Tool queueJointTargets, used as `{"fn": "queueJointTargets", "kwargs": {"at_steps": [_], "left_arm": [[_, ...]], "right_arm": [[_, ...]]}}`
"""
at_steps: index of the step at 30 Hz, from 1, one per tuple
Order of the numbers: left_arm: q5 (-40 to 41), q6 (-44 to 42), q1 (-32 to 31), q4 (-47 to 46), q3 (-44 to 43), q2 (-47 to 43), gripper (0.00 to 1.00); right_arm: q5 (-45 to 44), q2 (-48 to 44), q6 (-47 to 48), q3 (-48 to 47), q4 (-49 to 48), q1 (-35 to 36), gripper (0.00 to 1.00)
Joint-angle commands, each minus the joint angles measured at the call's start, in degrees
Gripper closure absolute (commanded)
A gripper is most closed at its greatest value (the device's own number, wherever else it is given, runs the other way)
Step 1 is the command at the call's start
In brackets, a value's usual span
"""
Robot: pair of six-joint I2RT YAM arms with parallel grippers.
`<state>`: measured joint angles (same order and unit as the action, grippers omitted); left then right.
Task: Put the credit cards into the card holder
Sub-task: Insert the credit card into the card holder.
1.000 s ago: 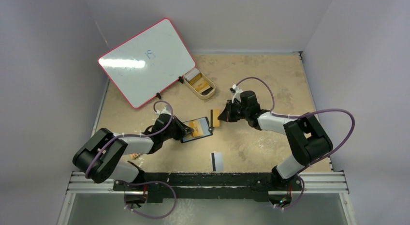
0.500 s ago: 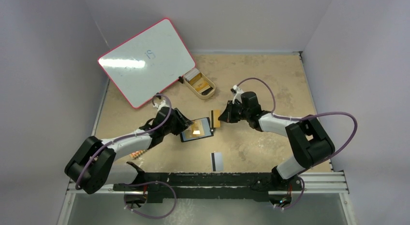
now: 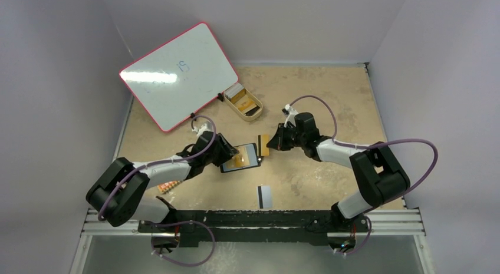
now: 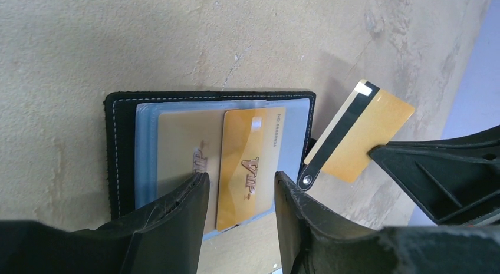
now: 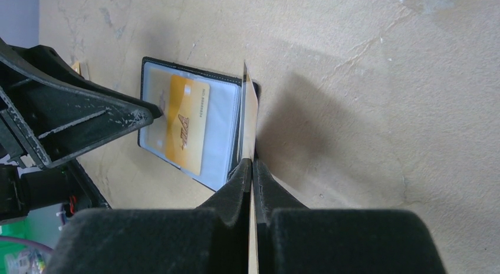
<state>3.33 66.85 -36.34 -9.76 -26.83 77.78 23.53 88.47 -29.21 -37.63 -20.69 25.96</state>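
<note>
The black card holder [image 3: 250,162] [image 4: 121,150] lies open on the table, grey-blue pockets up. An orange-gold credit card [image 4: 247,162] [image 5: 187,124] sits partly in a pocket. My left gripper [image 3: 227,153] [image 4: 242,182] hovers open at the holder's near edge, one finger on either side of that card and apart from it. My right gripper [image 3: 272,141] [image 5: 252,162] is shut on a second gold card with a black stripe [image 4: 365,132] [image 5: 250,115], held on edge just beside the holder's snap-tab side. A grey card with a black stripe [image 3: 265,195] lies flat nearer the arm bases.
A tan oval tray [image 3: 244,101] stands at the back, next to a red-rimmed whiteboard [image 3: 180,73] propped at the back left. A small orange board [image 3: 170,186] lies under my left arm.
My left gripper has gone from shut to open and risen slightly over the holder's left side. The right gripper and its card have stayed put.
</note>
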Motion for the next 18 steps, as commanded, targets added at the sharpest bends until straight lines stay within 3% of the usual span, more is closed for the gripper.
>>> {"fn": "queueJointTargets", "kwargs": {"at_steps": [1,18], "left_arm": [[0.8,0.0,-0.5,-4.4,-1.6,2.1,0.55],[-1.7,3.0,-3.0,-11.8,-5.2,8.4,0.55]], "right_arm": [[0.7,-2.3,-0.3,1.2,-1.1,-0.1,1.0],[1.2,-2.4,-2.5,3.4,-3.7,0.1,1.0]]}}
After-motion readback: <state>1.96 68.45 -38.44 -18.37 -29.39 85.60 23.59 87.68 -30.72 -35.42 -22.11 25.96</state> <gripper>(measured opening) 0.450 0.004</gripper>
